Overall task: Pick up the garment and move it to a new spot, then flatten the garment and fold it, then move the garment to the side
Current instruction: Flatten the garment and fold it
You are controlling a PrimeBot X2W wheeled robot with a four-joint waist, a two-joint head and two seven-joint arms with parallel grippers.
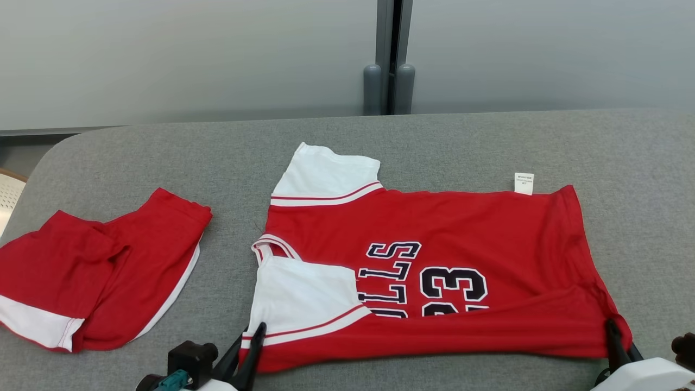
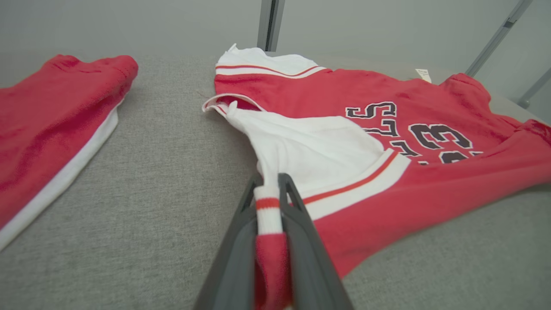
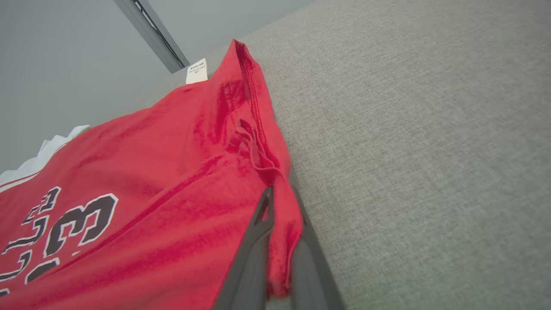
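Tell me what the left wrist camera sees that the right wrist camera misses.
Left wrist, not right: a second red garment lying apart, and the left claw shut on the striped sleeve edge of the red jersey. Right wrist, not left: the right claw shut on the hem corner. Both: the jersey, its number 23, white tag and grey table.

At the lower left of the head view, the left gripper (image 1: pixel 251 339) rises from the bottom edge. Its two long dark fingers slant up and to the right and are pinched on a near corner of the garment (image 1: pixel 461 228), with a black wrist block (image 1: pixel 191 355) and a teal fitting (image 1: pixel 174 380) just behind them. At the lower right, the right gripper (image 1: pixel 613 334) points up from a pale wrist housing (image 1: pixel 646 374), jaws clamped on the other near corner; each wrist view shows cloth squeezed between the fingers.
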